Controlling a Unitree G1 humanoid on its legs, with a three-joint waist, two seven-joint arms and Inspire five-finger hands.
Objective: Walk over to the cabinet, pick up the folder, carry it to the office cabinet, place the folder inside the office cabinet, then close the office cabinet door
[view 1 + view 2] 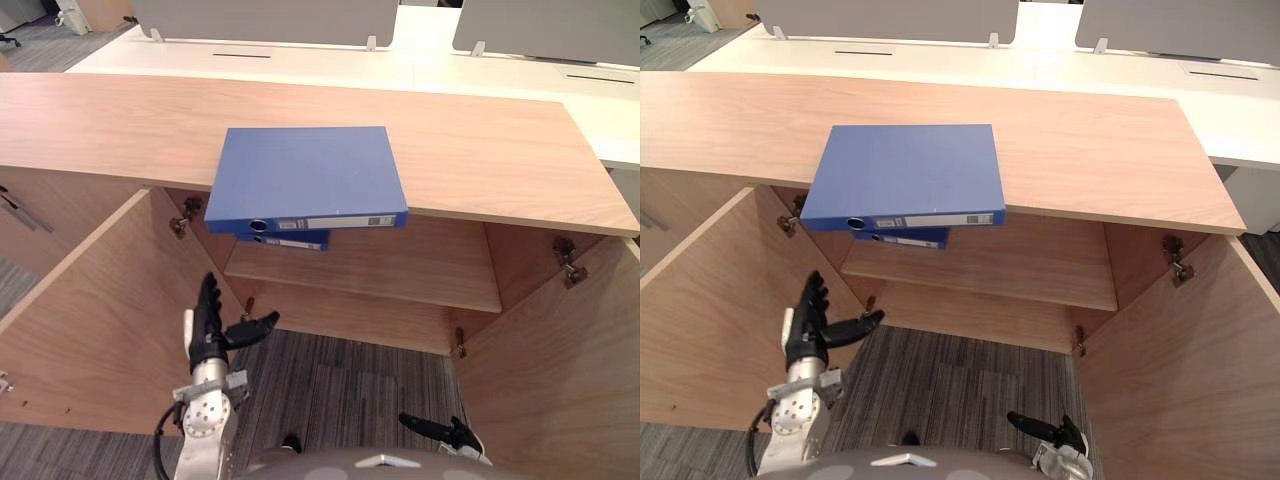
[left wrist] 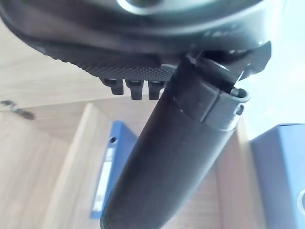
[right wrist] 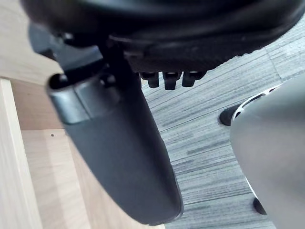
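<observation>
The left hand (image 1: 208,338) is raised in front of the open cabinet, fingers straight and pointing up, thumb spread out to the side; it holds nothing. The right hand (image 1: 441,432) hangs much lower, over the grey carpet (image 1: 340,385), with its fingers stretched out flat and nothing in them. It sits close beside the open right door (image 1: 565,370), while the open left door (image 1: 85,320) stands just outside the left hand.

In the head views the right hand is partly cut off at the lower edge. In each wrist view the thumb blocks much of the scene, and only the fingers' tips show.

The folder (image 1: 305,175) is blue, flat and closed. It lies on the cabinet top (image 1: 480,150), above and ahead of the left hand and well apart from it, with its labelled spine facing the robot and jutting over the front edge. A second blue folder (image 1: 290,240) lies on the shelf (image 1: 400,265) directly under it, mostly hidden.
</observation>
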